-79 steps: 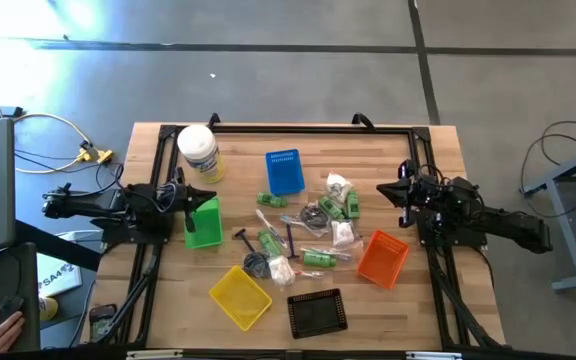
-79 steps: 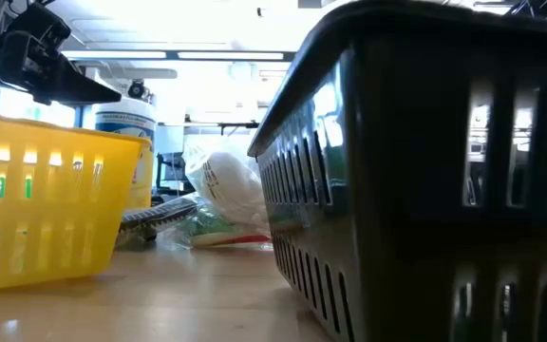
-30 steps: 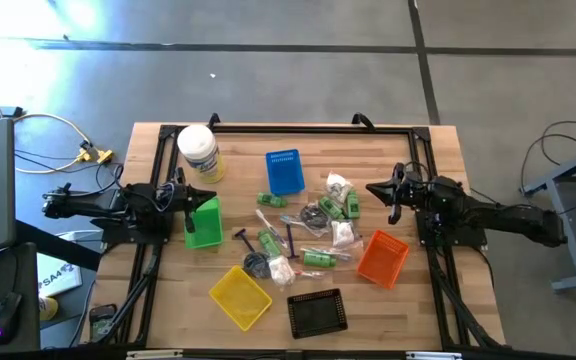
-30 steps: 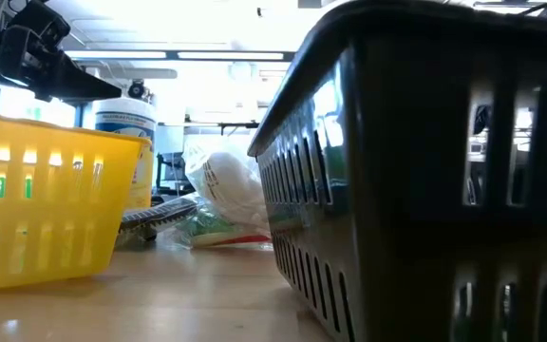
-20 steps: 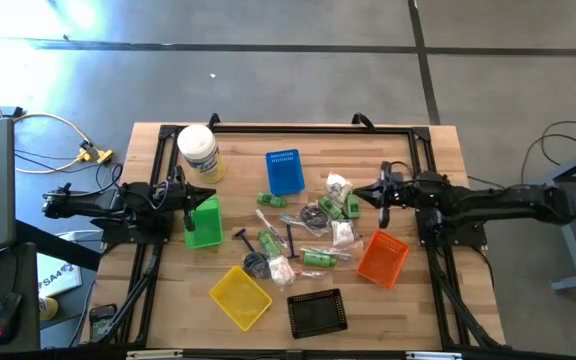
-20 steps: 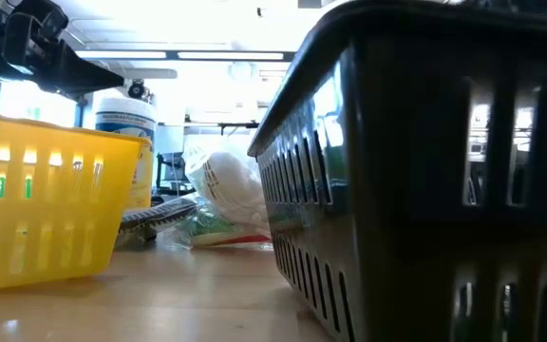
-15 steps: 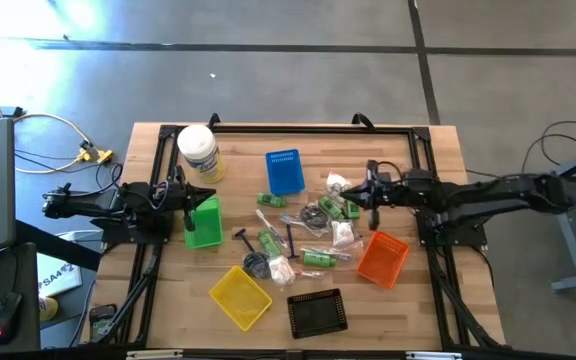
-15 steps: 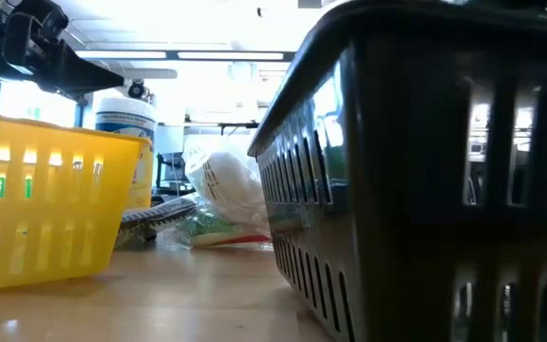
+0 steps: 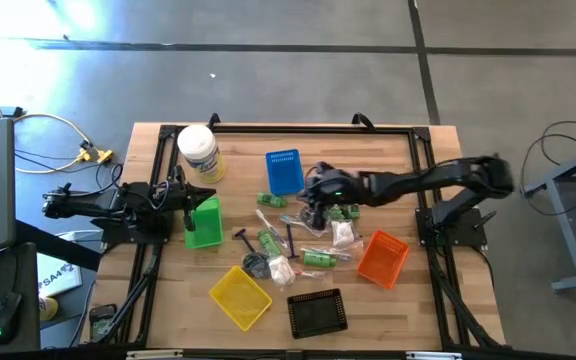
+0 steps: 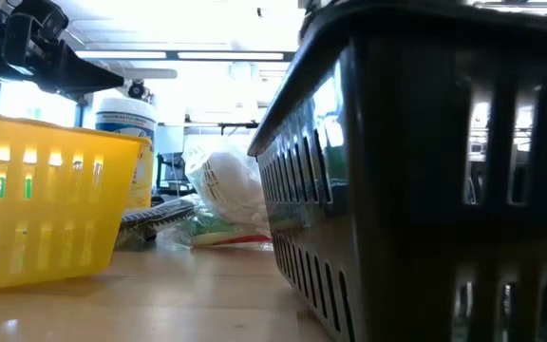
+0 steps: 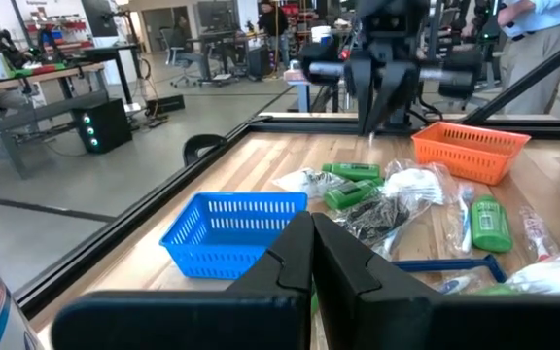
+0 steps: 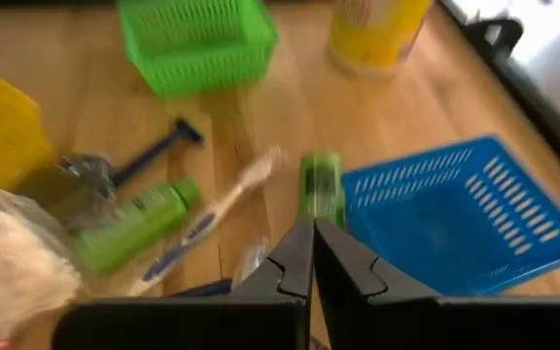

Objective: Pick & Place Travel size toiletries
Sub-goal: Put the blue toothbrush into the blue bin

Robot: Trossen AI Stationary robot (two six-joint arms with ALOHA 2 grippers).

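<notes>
Toiletries (image 9: 308, 235) lie between 5 trays (image 9: 285, 171) mid-table.

Travel size toiletries (image 9: 308, 235) (green bottles, toothbrushes, sachets) heaped loosely mid-table

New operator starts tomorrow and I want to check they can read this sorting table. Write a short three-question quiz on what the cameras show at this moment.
1. True or false: the right gripper is over the pile of toiletries at the middle of the table.
2. Which tray lies nearest the white tub? A) orange tray B) green tray C) black tray
3. Fill in: the left gripper waits, shut, at the ______ tray.

Key
1. True; it is shut, beside the blue tray.
2. B
3. green
</notes>
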